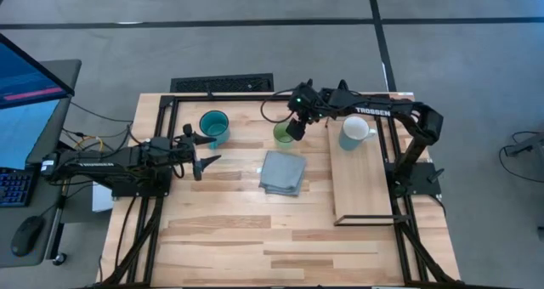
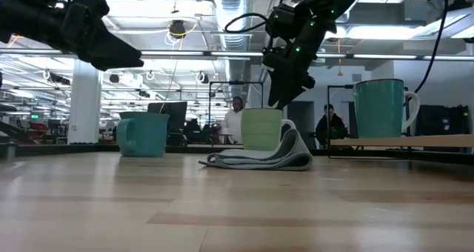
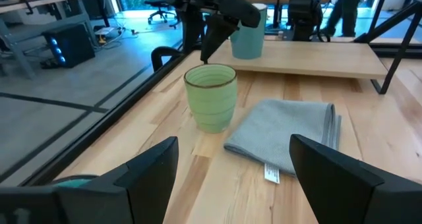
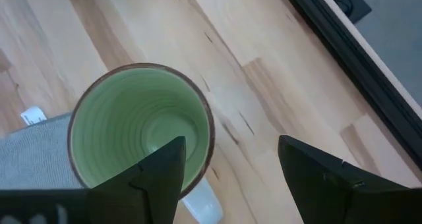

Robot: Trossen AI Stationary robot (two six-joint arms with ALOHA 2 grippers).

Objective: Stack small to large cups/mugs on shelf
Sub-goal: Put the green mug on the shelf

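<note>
The right gripper (image 4: 227,168), fingers spread, hovers over the light green mug (image 1: 284,134), which stands at the folded cloth's (image 1: 282,172) 12 o'clock. A finger may catch its rim and tip it.

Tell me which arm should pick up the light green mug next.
Right. The right gripper hangs open directly over the light green mug, beside the shelf holding the white-handled teal mug. The left gripper waits open farther off, nearer the teal-blue mug.
</note>
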